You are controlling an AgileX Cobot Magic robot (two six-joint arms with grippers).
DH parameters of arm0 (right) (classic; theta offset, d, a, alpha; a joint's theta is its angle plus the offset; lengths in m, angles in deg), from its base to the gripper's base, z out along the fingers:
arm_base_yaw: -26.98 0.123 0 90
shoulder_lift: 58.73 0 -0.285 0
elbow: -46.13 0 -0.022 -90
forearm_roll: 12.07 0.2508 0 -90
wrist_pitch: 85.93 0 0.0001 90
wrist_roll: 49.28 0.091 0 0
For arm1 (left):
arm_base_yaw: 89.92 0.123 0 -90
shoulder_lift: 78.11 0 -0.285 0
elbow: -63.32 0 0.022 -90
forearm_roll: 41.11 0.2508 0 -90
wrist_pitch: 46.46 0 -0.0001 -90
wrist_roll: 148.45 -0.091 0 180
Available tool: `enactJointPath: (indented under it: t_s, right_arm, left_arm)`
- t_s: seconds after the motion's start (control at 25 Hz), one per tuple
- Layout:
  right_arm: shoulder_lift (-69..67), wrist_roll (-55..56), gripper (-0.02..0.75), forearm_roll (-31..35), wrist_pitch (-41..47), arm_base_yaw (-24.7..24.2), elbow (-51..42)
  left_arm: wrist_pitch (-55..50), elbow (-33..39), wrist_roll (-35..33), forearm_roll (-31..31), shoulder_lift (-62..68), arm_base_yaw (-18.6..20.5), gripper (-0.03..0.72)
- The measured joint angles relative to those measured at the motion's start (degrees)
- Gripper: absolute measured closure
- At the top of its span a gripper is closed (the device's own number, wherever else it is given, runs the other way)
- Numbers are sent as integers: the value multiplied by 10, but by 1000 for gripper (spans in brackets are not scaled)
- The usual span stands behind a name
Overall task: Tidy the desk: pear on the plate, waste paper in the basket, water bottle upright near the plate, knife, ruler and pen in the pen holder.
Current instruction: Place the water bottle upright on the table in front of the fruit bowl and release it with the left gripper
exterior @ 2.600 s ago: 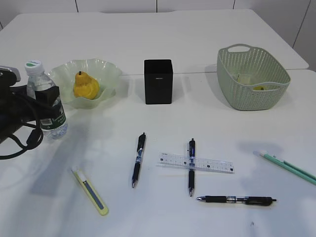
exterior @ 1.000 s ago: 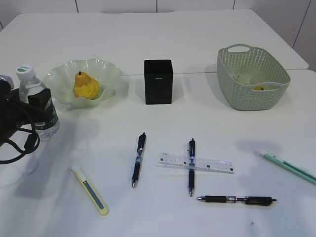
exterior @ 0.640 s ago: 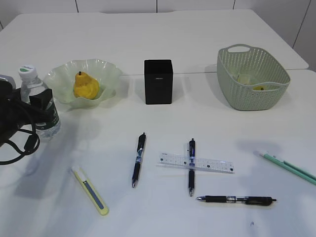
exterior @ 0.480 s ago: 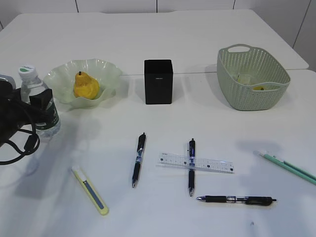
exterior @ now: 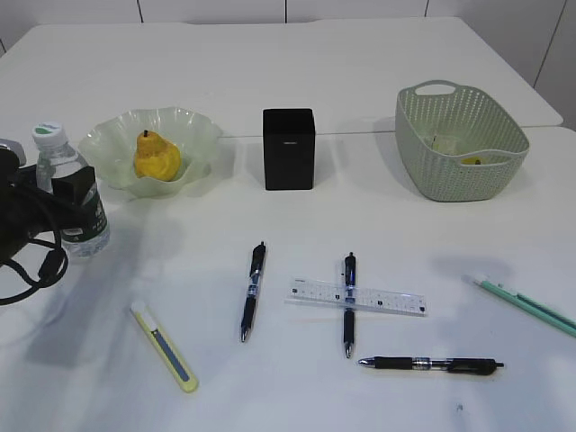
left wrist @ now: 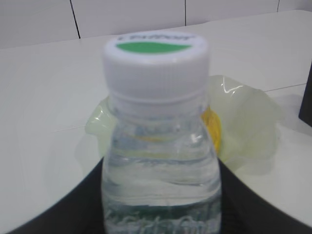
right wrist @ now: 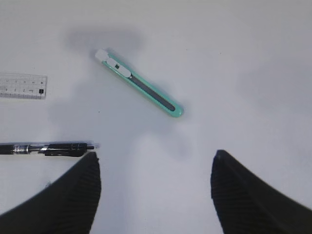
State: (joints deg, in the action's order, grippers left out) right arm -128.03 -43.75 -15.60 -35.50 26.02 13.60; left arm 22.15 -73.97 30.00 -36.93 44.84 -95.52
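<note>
Beside the plate (exterior: 193, 135), upright clear water bottle (exterior: 70, 193), white cap, clamped in left tool (exterior: 54, 202), right tool (right wrist: 155, 187) spread wide.

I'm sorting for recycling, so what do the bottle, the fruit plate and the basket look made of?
Water bottle: clear glossy plastic, contents visible through it, with a ribbed white cap. Plate: translucent pale green with a wavy rim; glass or plastic, I can't tell. Basket: matte sage-green plastic, seemingly moulded in a woven pattern.
</note>
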Motion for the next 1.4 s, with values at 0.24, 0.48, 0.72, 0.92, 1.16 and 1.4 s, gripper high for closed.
enactJointPath:
  t_s: [0.24,0.48,0.72,0.92,1.16,1.4]
  right_arm:
    - [0,0,187,0,-1,0,0]
    - [0,0,187,0,-1,0,0]
    - [0,0,186,0,-1,0,0]
    - [0,0,186,0,-1,0,0]
    - [0,0,187,0,-1,0,0]
    - [0,0,186,0,-1,0,0]
  left_arm:
    - [0,0,0,0,0,0,351]
    - [-7,1,0,0,-8,0,351]
    - [-19,2,0,0,-16,0,351]
    - [-21,2,0,0,-16,0,351]
    - [-23,1,0,0,-16,0,351]
    - [-31,-4,0,0,-16,0,351]
